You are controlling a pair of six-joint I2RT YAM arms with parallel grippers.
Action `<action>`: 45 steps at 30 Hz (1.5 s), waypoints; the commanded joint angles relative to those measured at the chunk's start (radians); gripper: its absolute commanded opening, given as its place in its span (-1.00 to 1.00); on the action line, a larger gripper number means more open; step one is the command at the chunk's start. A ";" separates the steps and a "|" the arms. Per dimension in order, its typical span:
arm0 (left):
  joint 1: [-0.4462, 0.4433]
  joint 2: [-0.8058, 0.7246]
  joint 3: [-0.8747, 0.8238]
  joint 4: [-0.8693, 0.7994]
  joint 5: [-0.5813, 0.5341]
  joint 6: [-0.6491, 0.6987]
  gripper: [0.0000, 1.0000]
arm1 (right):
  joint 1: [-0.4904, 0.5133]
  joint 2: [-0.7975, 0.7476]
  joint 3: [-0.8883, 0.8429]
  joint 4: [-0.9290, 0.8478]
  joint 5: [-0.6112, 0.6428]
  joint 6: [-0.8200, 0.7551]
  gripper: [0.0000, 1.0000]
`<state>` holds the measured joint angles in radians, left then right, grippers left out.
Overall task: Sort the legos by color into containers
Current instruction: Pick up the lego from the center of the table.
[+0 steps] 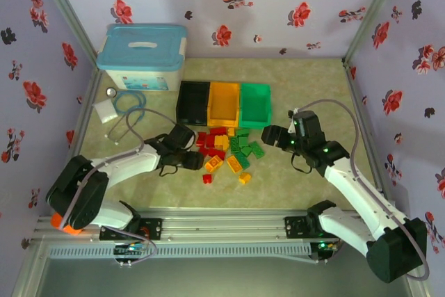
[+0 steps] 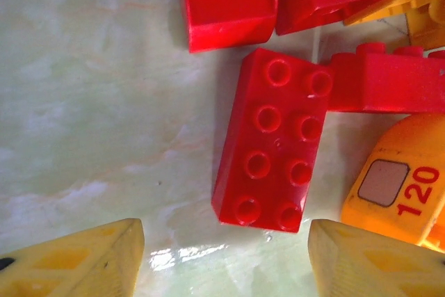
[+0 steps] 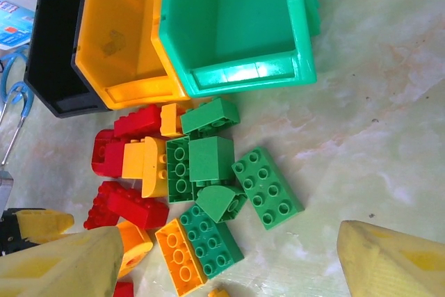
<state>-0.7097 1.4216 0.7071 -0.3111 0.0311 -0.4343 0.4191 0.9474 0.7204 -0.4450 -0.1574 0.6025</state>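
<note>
Your left gripper (image 2: 226, 259): yellow fingertips spread apart, holding nothing, low over the pale marbled table (image 2: 90, 102). Just ahead of the tips, in line with the gap, a red two-by-four studded plastic brick (image 2: 272, 140) lies flat, studs up, untouched. Beyond it is a red sloped brick (image 2: 226, 5); at its far right corner another red brick (image 2: 389, 81) touches it. To its right sits an orange rounded piece printed "120" (image 2: 396, 186).

Your right gripper (image 3: 233, 255): jaws wide, empty, above the green side of the pile. Between the fingers you see a dark green studded brick (image 3: 211, 241) touching an orange studded brick (image 3: 179, 255). A lighter green two-by-four brick (image 3: 268, 187) lies a little farther out, on the pile's outer edge.

The legos (image 1: 226, 149) lie in one loose cluster on the table between your two grippers: red to the left, orange in the middle, green to the right. All that you can see are on the table.

Just behind the cluster, three open plastic bins stand side by side, walls touching: black bin (image 3: 55, 53), orange-yellow bin (image 3: 118, 33), green bin (image 3: 236, 26).

Far left corner: white box with light-blue lid (image 1: 142, 57).
</note>
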 commanded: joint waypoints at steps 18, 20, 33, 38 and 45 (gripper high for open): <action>-0.048 0.138 0.098 0.021 -0.028 0.029 0.08 | 0.007 -0.001 -0.024 0.019 0.022 0.006 0.52; -0.057 0.152 0.105 0.024 -0.032 0.027 0.04 | 0.006 -0.002 -0.027 0.024 0.021 0.009 0.51; -0.138 0.162 0.124 -0.077 -0.145 0.008 -0.42 | 0.006 -0.006 -0.040 0.031 0.022 0.016 0.45; -0.146 0.012 0.078 -0.107 -0.164 -0.039 -0.41 | 0.007 -0.002 -0.056 0.037 0.030 0.019 0.45; -0.077 -0.117 0.136 -0.141 -0.165 -0.019 -0.40 | 0.006 0.032 -0.052 0.069 0.002 0.041 0.45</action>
<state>-0.8192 1.3312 0.8024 -0.4126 -0.1123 -0.4541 0.4191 0.9653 0.6720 -0.4133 -0.1505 0.6159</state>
